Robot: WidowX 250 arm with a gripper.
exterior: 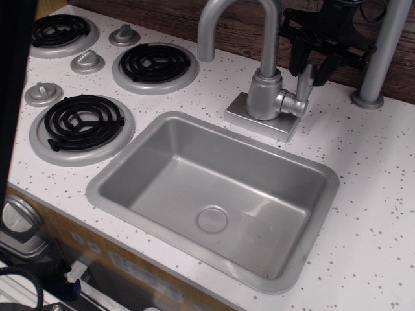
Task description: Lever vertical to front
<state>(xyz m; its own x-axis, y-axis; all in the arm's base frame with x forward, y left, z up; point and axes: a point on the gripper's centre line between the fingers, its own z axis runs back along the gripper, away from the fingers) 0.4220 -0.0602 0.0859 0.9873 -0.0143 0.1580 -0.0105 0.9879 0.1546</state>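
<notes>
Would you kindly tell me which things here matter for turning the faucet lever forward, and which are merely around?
In play:
- lever, upright on the faucet body
- pincer, closed around the lever's top

Merely around:
- spout
- sink
- burners
- stove knobs
- grey post
</notes>
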